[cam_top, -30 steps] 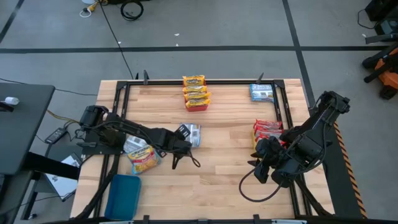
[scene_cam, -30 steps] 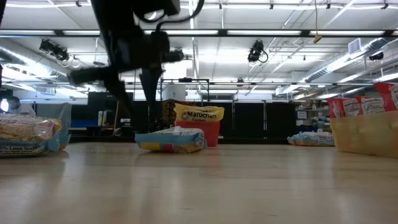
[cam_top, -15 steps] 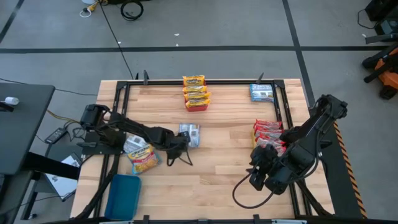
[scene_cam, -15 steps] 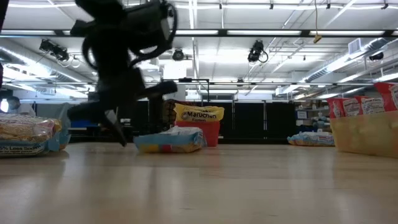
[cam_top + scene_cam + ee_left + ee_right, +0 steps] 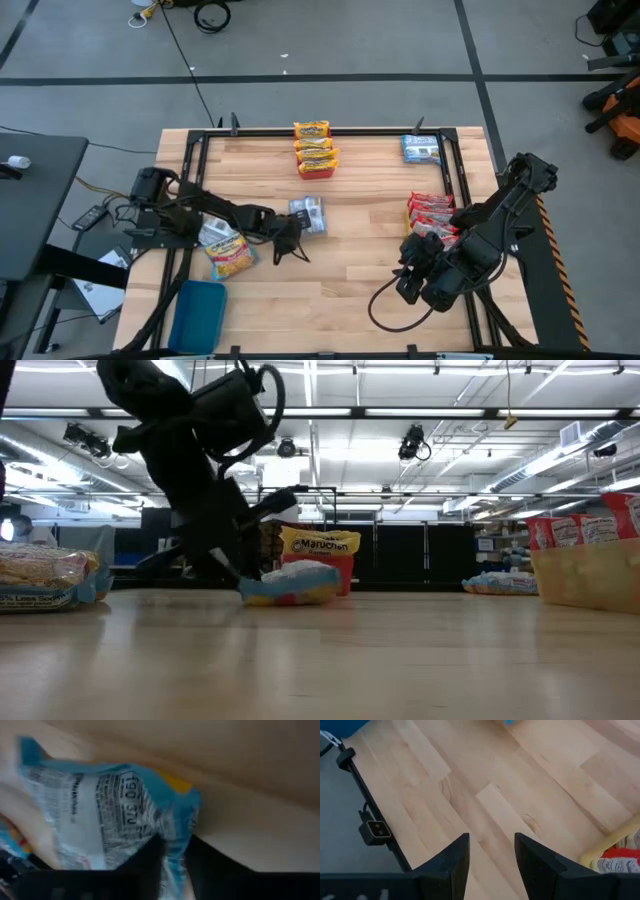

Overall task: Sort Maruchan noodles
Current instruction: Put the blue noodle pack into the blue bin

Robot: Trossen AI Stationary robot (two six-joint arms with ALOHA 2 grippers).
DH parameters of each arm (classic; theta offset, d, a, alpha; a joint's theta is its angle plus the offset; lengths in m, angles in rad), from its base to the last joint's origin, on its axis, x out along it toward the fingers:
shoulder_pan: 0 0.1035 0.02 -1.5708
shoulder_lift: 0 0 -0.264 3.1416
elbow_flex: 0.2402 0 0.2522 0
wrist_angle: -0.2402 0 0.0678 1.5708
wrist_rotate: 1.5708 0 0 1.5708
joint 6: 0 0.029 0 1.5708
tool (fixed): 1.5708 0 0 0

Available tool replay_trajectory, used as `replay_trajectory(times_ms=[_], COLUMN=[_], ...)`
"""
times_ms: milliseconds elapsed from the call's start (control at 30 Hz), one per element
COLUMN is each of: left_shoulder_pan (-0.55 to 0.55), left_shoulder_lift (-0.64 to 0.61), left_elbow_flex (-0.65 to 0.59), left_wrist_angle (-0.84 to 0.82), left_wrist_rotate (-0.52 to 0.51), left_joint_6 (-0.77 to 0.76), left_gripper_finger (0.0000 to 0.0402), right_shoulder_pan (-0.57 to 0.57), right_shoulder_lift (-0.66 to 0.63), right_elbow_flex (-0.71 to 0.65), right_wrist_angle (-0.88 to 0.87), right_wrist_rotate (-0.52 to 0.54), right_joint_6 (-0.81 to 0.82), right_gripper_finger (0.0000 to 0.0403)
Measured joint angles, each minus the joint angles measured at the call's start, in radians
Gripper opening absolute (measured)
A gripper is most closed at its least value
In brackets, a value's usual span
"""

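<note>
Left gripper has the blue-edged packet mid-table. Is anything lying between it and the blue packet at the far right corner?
Nothing visible does. The left gripper is closed on the blue-edged packet, and bare wood runs from there to the blue packet at the far right corner. The yellow packets and the red packets sit either side of that line.

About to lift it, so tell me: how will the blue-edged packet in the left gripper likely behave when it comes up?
The blue-edged packet is crinkled film, so its edge will probably flex and may slip. The left gripper pinches only one edge, so the far end may droop or swing. It looks thin and flat, likely light; the noodle block inside could crack if squeezed.
</note>
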Motion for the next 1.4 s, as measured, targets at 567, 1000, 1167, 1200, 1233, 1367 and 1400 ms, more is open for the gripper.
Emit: replay_trajectory(times_ms=[567, 1000, 1167, 1200, 1233, 1367, 1400], left_shoulder_pan=[-0.143, -0.216, -0.363, -0.392, -0.422, -0.55, -0.582], left_shoulder_lift=[-0.119, -0.122, -0.125, -0.124, -0.124, -0.133, -0.133], left_elbow_flex=[0.491, 0.883, 0.817, 0.795, 0.773, 0.707, 0.695], left_wrist_angle=[-0.807, -1.437, -1.44, -1.439, -1.439, -1.44, -1.434], left_wrist_rotate=[0.029, 0.728, 0.872, 0.89, 0.914, 0.995, 1.003], left_joint_6=[-0.907, -1.823, -1.924, -1.951, -1.984, -2.076, -2.089], left_gripper_finger=[0.0012, 0.0013, 0.0012, 0.0012, 0.0012, 0.0012, 0.0012], right_shoulder_pan=[-0.061, -0.229, -0.256, -0.257, -0.257, -0.256, -0.256], right_shoulder_lift=[0.0, 0.0, 0.0, 0.0, 0.0, 0.0, 0.0], right_elbow_flex=[0.0, 0.0, 0.0, 0.0, 0.0, 0.0, 0.0], right_wrist_angle=[-0.004, 0.1, 0.16, 0.167, 0.169, 0.171, 0.171], right_wrist_rotate=[0.053, 0.068, 0.026, 0.019, 0.016, 0.016, 0.016], right_joint_6=[-0.211, -0.633, -0.754, -0.773, -0.788, -0.833, -0.843], right_gripper_finger=[0.0161, 0.0161, 0.0161, 0.0161, 0.0161, 0.0161, 0.0161])
